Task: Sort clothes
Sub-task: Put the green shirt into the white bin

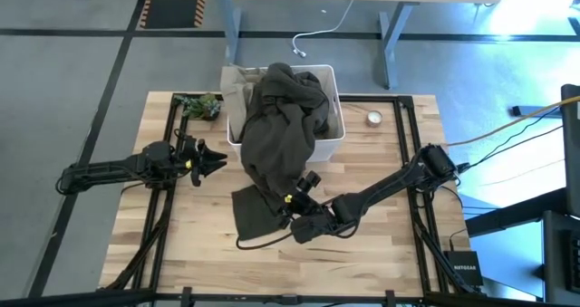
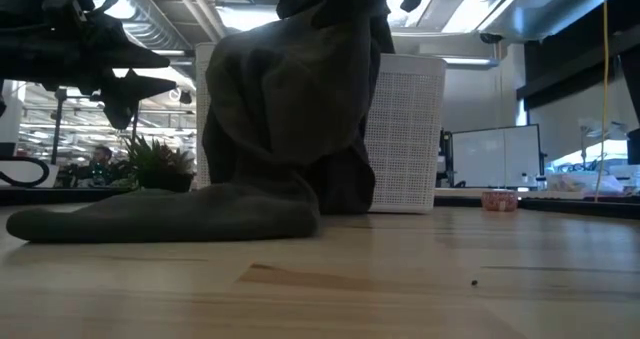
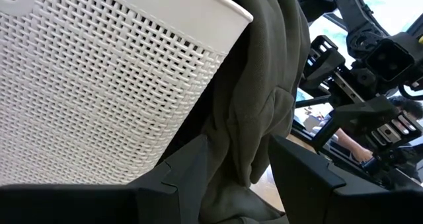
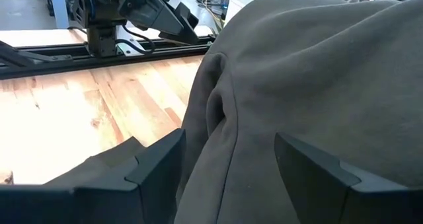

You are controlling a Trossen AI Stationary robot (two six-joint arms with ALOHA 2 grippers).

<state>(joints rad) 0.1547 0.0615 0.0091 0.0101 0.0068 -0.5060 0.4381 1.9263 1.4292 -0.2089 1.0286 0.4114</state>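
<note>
Over the middle of the light wooden table, the high view shows a large dark olive-brown fabric garment spilling out of the white perforated plastic bin and trailing down its near wall onto the boards, where the right gripper meets its lower folds; the likely trouble is that a pull from here drags the bin along or tips it, since most of the cloth still hangs on the rim, and other fabric inside could come out with it. Whether the right gripper has the cloth pinched is not clear from above. The left gripper waits to the left of the bin, its fingers spread and empty, near a small green plant. In the low view the garment rises in a tall drape in front of the bin and its hem lies flat on the table toward the left, so a snag on the rim looks possible. The left wrist view looks past parted fingers at the bin wall with the garment hanging beside it. The right wrist view shows its fingers wide apart with the cloth bulging between them, touching but not yet clamped.
</note>
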